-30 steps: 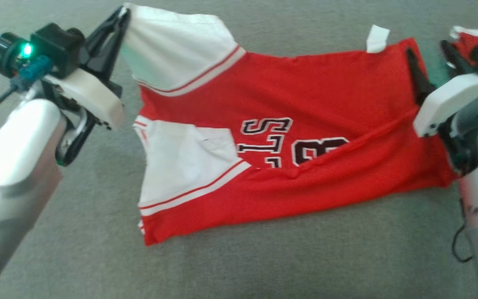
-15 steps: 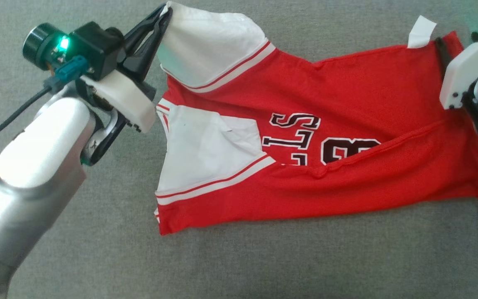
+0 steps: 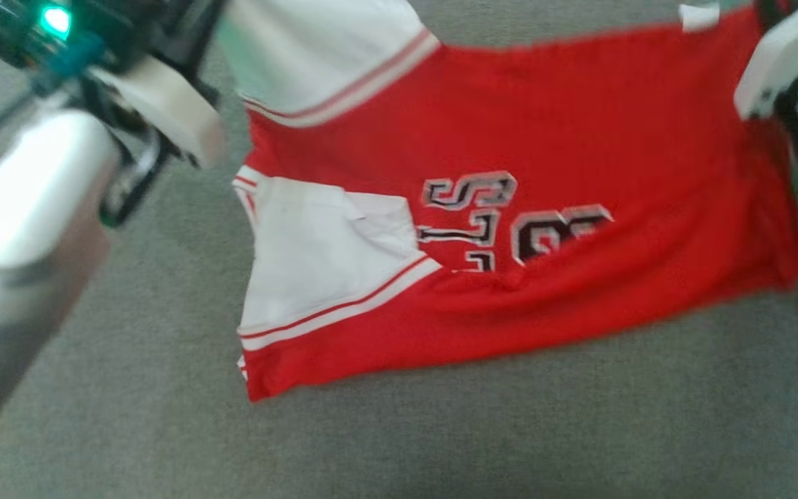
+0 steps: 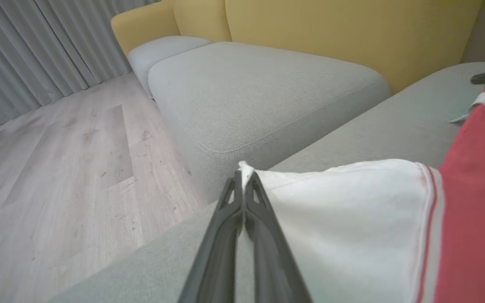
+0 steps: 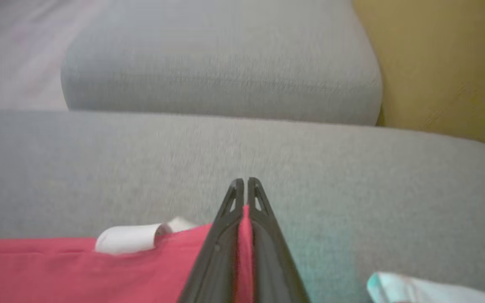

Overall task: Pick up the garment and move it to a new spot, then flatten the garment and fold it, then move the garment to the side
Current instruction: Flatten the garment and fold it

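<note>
The garment (image 3: 510, 118) is a red jersey with white sleeves and dark lettering, spread over a grey sofa seat (image 3: 440, 430). My left gripper (image 4: 242, 176) is shut on the corner of the white sleeve (image 4: 343, 219) at the garment's far left. My right gripper (image 5: 244, 183) is shut on the red edge (image 5: 99, 269) at the far right, beside a small white tag (image 5: 126, 237). In the head view both wrists sit at the top corners, and the far edge is held up and stretched between them. The near edge lies on the cushion.
A second grey cushion (image 4: 267, 92) and a yellow backrest (image 4: 352, 29) lie beyond the garment. Wooden floor (image 4: 57, 176) and grey curtains (image 4: 23, 46) are off to the left. A pale cloth (image 5: 415, 290) lies near my right gripper.
My right gripper has shut on the red edge. The far edge is now pulled taut and the diagonal fold at the lower right has smoothed. The head view has shifted.
</note>
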You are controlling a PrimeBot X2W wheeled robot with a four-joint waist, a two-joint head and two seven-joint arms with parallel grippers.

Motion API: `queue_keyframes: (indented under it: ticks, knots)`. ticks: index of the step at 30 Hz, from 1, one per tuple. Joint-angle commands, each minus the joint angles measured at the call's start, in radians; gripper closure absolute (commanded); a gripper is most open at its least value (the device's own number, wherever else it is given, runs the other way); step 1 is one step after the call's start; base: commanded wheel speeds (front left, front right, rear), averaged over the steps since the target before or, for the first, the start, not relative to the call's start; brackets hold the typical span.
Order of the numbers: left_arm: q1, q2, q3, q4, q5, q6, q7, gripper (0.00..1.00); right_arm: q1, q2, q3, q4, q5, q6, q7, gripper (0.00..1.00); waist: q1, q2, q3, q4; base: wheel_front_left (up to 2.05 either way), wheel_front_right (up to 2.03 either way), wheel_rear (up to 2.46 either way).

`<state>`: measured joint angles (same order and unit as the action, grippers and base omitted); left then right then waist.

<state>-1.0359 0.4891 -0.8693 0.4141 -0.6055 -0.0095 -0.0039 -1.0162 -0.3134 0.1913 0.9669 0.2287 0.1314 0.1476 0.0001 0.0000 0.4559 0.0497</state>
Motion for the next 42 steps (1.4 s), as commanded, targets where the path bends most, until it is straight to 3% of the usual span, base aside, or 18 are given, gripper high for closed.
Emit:
queue_keyframes:
  ticks: [1, 7, 12, 16, 27, 36, 37, 42]
  knots:
    - [-0.087, 0.052, 0.064, 0.012, 0.016, 0.000, -0.014, 1.00, -0.064, 0.012, 0.000, -0.033, 0.037, -0.001, -0.033, 1.00, -0.0001, 0.0000, 0.009, -0.022, 0.00, 0.00, 0.00]
    - [-0.217, 0.048, 0.092, 0.173, 0.043, -0.013, -0.075, 1.00, -0.156, 0.054, -0.003, -0.042, 0.155, -0.001, -0.112, 1.00, -0.0001, 0.0000, 0.028, -0.069, 0.00, 0.00, 0.00]
    - [-0.313, -0.011, 0.125, 0.295, 0.059, 0.010, -0.201, 1.00, -0.200, 0.066, -0.001, -0.045, 0.234, -0.001, -0.204, 1.00, -0.0001, 0.0000, 0.035, -0.083, 0.00, 0.00, 0.00]
    - [-0.345, -0.045, 0.127, 0.353, 0.077, 0.016, -0.238, 1.00, -0.202, 0.063, 0.016, -0.035, 0.269, -0.001, -0.239, 1.00, -0.0001, 0.0000, 0.033, -0.081, 0.00, 0.00, 0.00]
    - [-0.273, -0.099, 0.072, 0.449, 0.104, -0.070, -0.257, 1.00, -0.116, -0.002, 0.146, -0.011, 0.396, -0.001, -0.212, 1.00, -0.0001, 0.0000, -0.017, -0.038, 0.00, 0.00, 0.00]
    - [-0.121, -0.048, 0.015, 0.375, 0.079, -0.106, -0.219, 1.00, 0.024, -0.107, 0.298, -0.060, 0.507, -0.001, -0.106, 1.00, -0.0001, 0.0000, -0.090, -0.016, 0.00, 0.00, 0.00]
    - [-0.053, -0.011, -0.028, 0.319, 0.050, -0.115, -0.117, 1.00, 0.069, -0.149, 0.356, -0.084, 0.539, -0.001, -0.053, 1.00, -0.0001, 0.0000, -0.113, -0.010, 0.00, 0.00, 0.00]
    - [0.043, 0.063, -0.104, 0.164, -0.011, -0.120, 0.047, 1.00, 0.121, -0.230, 0.463, -0.120, 0.565, -0.001, 0.035, 1.00, -0.0001, 0.0000, -0.134, -0.002, 0.00, 0.00, 0.00]
